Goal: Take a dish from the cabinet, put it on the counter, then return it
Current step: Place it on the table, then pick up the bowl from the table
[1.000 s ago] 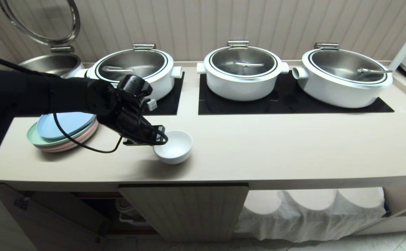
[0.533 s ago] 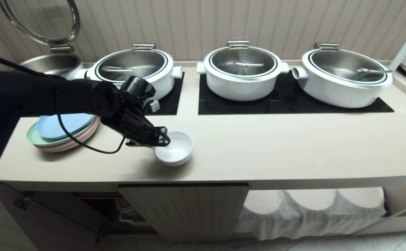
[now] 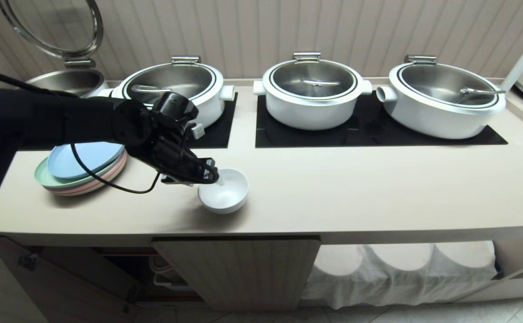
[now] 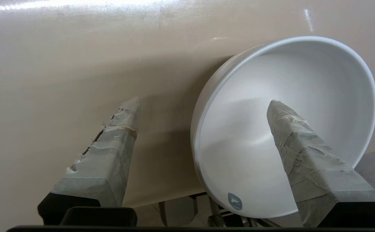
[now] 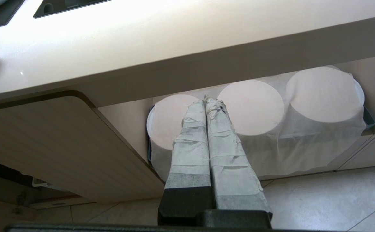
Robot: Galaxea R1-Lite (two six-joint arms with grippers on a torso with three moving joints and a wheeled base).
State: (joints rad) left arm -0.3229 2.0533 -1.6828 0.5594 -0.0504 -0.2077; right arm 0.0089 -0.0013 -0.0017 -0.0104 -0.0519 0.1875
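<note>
The dish [image 3: 225,195], a small white bowl, stands upright on the counter [image 3: 355,188] near its front edge, above the ribbed door of the cabinet [image 3: 239,269]. My left gripper [image 3: 214,179] is open at the bowl's left rim. In the left wrist view one taped finger [image 4: 296,145] hangs inside the dish [image 4: 303,71] and the other finger [image 4: 113,145] stands outside over the counter [image 4: 61,64], neither pressing the wall. My right gripper [image 5: 206,100] is shut on nothing and parked low, below the counter's edge.
Pastel plates [image 3: 81,168] are stacked left of the bowl. Three lidded white pots [image 3: 176,89] [image 3: 313,92] [image 3: 441,96] sit on black mats [image 3: 378,130] at the back, and an open pot [image 3: 66,83] at far left. Cloth-covered round things [image 3: 400,269] fill the space under the counter.
My left gripper has opened and let go of the bowl's rim. The bowl stays where it stood on the counter. The arm has barely moved.
</note>
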